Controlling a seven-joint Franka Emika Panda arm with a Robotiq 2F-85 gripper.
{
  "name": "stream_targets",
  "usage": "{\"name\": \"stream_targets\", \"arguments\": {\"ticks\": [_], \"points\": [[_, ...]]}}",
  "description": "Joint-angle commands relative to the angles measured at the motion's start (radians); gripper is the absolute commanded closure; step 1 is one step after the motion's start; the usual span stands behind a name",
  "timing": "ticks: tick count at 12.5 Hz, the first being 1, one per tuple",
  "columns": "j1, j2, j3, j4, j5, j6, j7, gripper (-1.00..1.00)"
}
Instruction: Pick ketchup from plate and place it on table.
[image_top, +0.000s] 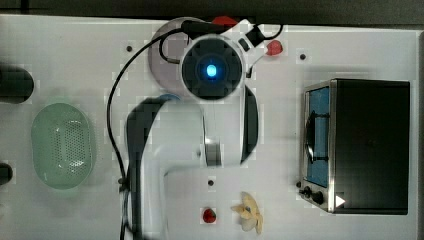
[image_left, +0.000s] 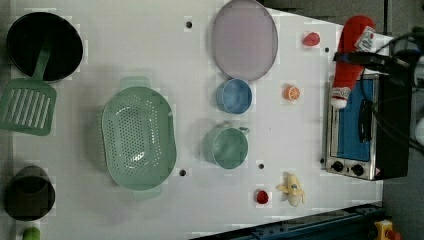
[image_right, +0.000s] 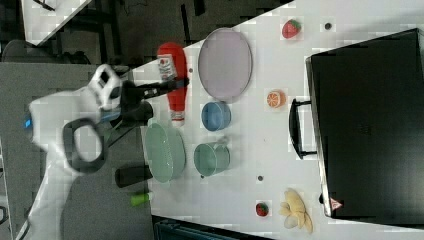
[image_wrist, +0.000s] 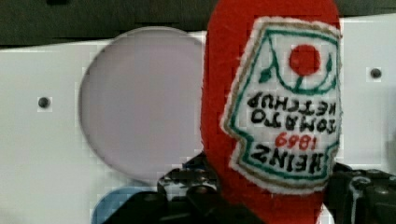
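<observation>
- While the ketchup (image_wrist: 273, 112) hangs in the air, the gripper (image_wrist: 261, 196) holds it with its fingers (image_wrist: 187, 186) about half open and pressed on the two sides of the soft red body, so the label faces the wrist camera.
- Lifted clear, the bottle is no longer on the plate (image_left: 244, 39); in the left view it floats at about 3 o'clock from the plate, in front of the small oven (image_left: 367, 125).
- Its cap end points down in the left view, because the fingers took it across the middle and not by the neck.
- In the left view the plate lies bare on the counter (image_left: 150, 50), with the blue bowl (image_left: 234, 96) just beside it at 6 o'clock and the green cup (image_left: 227, 146) further the same way.
- I judge the picking is done and the placing remains — a free white patch is needed, away from the orange slice (image_left: 291, 92) and the strawberry piece (image_left: 311, 38).
- A soft plush bottle may tip over when released, so setting it low seems wise.
</observation>
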Motion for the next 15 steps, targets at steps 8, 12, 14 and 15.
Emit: {"name": "stream_targets", "arguments": {"ticks": [8, 12, 14, 15], "points": [[-0.032, 0.042, -0.053, -0.297, 0.066, -0.004, 0.13, -0.23], [-0.034, 0.136, -0.056, -0.305, 0.066, 0.098, 0.13, -0.31], [-0.034, 0.173, -0.055, -0.316, 0.066, 0.135, 0.13, -0.74], [-0.035, 0.182, -0.055, -0.319, 0.066, 0.161, 0.13, -0.96]]}}
